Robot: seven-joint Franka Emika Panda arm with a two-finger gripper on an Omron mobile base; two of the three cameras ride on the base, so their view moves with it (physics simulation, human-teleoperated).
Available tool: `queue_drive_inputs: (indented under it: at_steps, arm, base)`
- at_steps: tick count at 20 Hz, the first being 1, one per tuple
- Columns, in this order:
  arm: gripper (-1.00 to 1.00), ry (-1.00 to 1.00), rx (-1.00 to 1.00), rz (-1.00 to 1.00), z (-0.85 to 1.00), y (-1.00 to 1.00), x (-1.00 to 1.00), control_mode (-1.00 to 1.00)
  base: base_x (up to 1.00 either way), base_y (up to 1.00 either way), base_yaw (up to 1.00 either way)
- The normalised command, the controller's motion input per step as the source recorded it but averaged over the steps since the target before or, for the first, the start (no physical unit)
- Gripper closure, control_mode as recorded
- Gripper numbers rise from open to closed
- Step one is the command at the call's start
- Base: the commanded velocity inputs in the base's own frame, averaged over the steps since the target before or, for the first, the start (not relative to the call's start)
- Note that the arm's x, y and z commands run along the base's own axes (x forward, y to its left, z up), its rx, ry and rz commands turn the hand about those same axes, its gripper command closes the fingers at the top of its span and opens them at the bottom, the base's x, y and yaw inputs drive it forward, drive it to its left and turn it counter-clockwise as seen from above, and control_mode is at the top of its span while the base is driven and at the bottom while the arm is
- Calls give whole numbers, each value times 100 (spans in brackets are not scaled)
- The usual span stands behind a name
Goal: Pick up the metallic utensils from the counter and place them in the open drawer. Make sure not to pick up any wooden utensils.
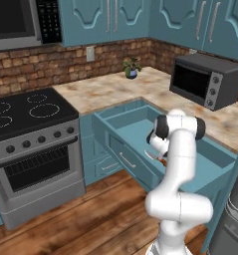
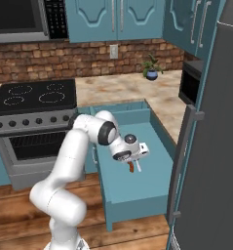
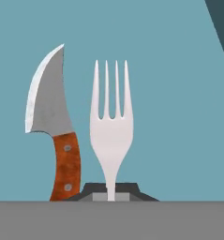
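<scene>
My gripper (image 3: 111,193) hangs over the open drawer (image 1: 135,130), shut on the neck of an all-silver fork (image 3: 111,136) whose tines point away from the hand. Just left of the fork is the curved pointed knife (image 3: 48,105) with its reddish-brown handle (image 3: 66,166), seen against the drawer's teal floor (image 3: 179,117); I cannot tell whether it rests there or hangs with the fork. In the right base view the gripper (image 2: 135,163) is low above the drawer's middle (image 2: 137,193), with the knife handle (image 2: 131,168) beneath it. The marbled counter (image 1: 105,89) lies behind the drawer.
A stove (image 1: 26,114) stands left of the drawer. On the counter are a dark toaster oven (image 1: 205,79) and a small potted plant (image 1: 132,67). A tall grey fridge (image 2: 215,146) borders the drawer's right side. Wooden floor lies below.
</scene>
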Motion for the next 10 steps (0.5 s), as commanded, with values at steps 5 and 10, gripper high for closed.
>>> queue_drive_inputs:
  at_steps: [5, 10]
  arm:
    - [100, 5, -3, 0, -49, 8, 30, -100]
    - [-100, 3, -5, 0, -32, 29, 13, -100]
  base:
    - [0, 0, 0]
    - [0, 0, 0]
